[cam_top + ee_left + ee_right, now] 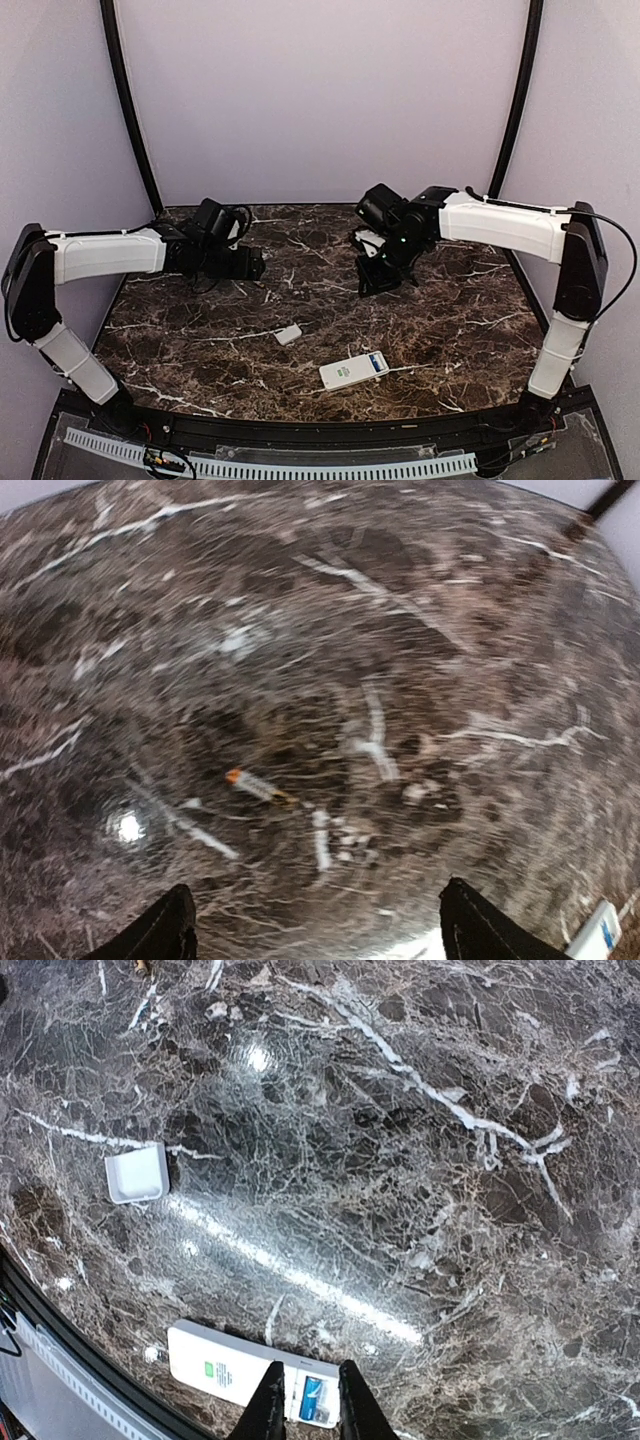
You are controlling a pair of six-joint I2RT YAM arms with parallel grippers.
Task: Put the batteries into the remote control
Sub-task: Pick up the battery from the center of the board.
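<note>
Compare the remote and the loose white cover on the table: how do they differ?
Size: the remote is a long rectangle; the cover is much smaller, nearly square.
Face: the remote lies label-up with its bay open and a blue battery inside; the cover lies hollow side up, empty.
Place: the remote sits nearer the front edge of the table, the cover further in.
Both are white and lie flat, apart.

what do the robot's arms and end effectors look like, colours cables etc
The left arm and right arm match: long white boxy shells joined by black rounded joints. A thin black cable loops outside the right arm's elbow. The left end effector and right end effector each have two plain black tapered fingers. No markings are readable.
</note>
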